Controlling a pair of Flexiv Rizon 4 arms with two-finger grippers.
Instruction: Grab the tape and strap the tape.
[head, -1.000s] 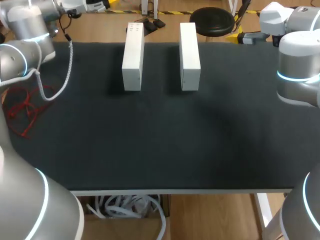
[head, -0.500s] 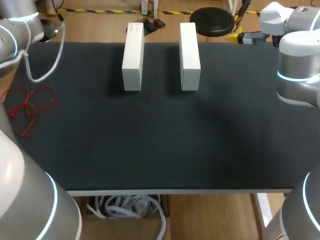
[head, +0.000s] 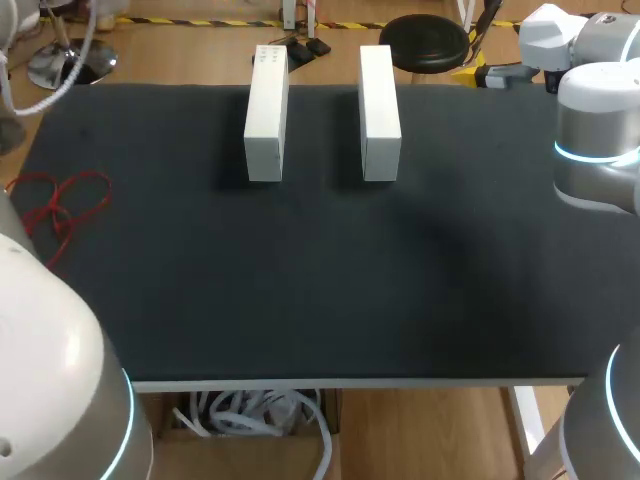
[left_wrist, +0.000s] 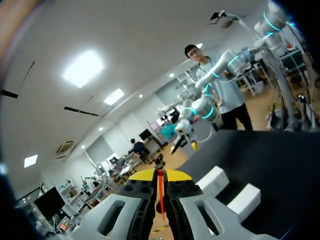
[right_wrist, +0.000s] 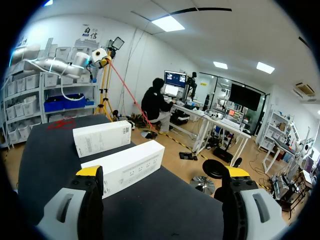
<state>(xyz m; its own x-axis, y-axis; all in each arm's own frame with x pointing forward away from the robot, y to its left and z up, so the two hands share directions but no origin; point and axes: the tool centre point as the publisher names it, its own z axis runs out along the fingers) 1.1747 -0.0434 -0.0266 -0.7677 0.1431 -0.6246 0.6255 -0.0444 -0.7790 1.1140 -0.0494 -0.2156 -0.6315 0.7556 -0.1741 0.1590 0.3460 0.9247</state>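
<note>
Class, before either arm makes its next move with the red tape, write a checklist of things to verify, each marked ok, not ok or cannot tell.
1. Left end effector shut on the red tape: ok.
2. Right end effector open, nothing between its fingers: ok.
3. Left white box and right white box lying apart on the table: ok.
4. Tape strapped around the boxes: not ok; its loops lie at the table's left edge.
5. Loops free of knots: cannot tell.
</note>
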